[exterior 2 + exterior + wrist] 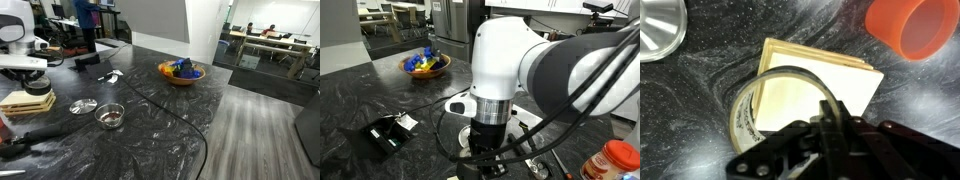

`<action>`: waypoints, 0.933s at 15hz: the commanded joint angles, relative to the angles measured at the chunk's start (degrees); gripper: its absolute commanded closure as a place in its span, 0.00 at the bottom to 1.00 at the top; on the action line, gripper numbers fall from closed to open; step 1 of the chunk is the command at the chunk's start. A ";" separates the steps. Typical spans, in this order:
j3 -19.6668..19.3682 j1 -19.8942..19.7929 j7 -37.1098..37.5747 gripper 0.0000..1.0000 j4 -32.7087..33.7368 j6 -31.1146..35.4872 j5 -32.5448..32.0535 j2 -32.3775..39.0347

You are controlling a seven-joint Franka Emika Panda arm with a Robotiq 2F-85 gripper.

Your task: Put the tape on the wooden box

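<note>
In the wrist view my gripper [830, 125] is shut on the wall of the tape [744, 118], a dark ring with a paler inner side. The ring hangs over the pale square wooden box [825, 85], with its left part past the box's edge. I cannot tell whether the tape touches the box. In an exterior view the gripper [38, 78] holds the dark tape [39, 88] just over the wooden box [22, 104] at the far left of the dark marble counter. In an exterior view the arm hides the box and the tape, and the gripper [485, 152] points down.
A flat steel lid [83, 105] [655, 28] and a small steel cup [110, 116] lie beside the box. A jar with an orange lid [912, 25] stands near it. A wooden bowl of coloured items [181, 72] [426, 65] sits farther off. A black object [385, 133] and cables lie on the counter.
</note>
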 commanded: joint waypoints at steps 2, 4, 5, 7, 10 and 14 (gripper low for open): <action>1.70 -1.86 0.42 0.92 1.31 -0.97 -0.48 0.96; 1.76 -2.07 0.41 0.92 1.45 -1.13 -0.45 1.03; 1.81 -2.08 0.41 0.98 1.46 -1.15 -0.44 1.03; 2.28 -1.34 0.69 0.98 1.91 -1.24 -1.65 1.66; 3.65 0.49 2.73 0.98 2.83 -1.79 -6.21 3.54; 5.11 2.48 5.80 0.98 4.23 -2.58 -12.84 6.06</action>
